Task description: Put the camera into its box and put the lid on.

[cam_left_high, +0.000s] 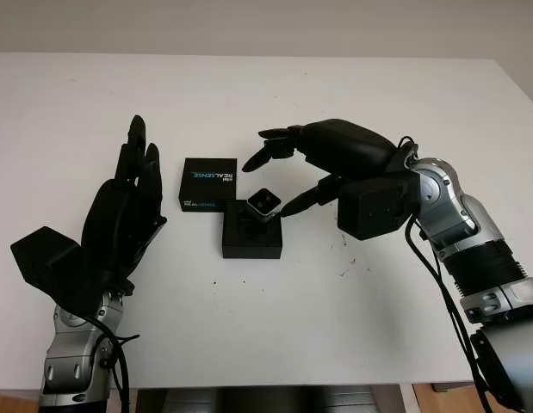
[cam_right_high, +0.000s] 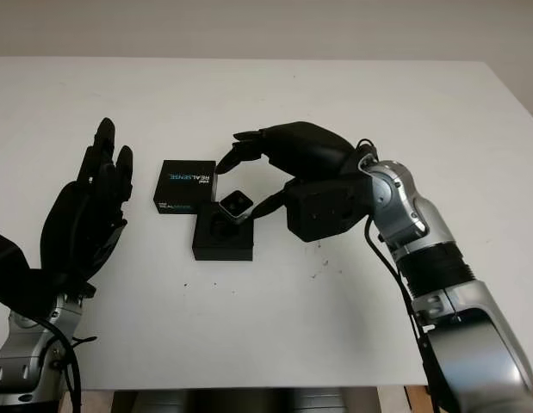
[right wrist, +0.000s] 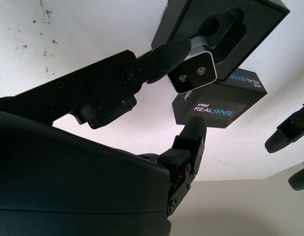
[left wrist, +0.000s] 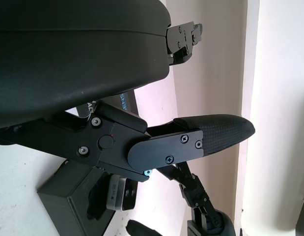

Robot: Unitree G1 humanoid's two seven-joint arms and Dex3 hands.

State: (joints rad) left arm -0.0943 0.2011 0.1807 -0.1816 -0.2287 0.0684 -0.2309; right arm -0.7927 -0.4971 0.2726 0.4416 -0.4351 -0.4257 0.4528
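One finger of the right hand [cam_left_high: 283,185] is close to the camera [cam_left_high: 263,203], which stands upright in the box [cam_left_high: 251,234], lenses upward, ungripped

black box [cam_left_high: 251,237], silver camera [cam_left_high: 263,202], black lid [cam_left_high: 208,184] (white and blue lettering), white table [cam_left_high: 335,327].

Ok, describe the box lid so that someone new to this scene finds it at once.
Start at the middle of the white table, between the two black hands. Two black boxes sit there, close together: the open box, with the silver camera at its rim, and farther from the robot, the lid. The lid is the closed one printed REALSENSE.
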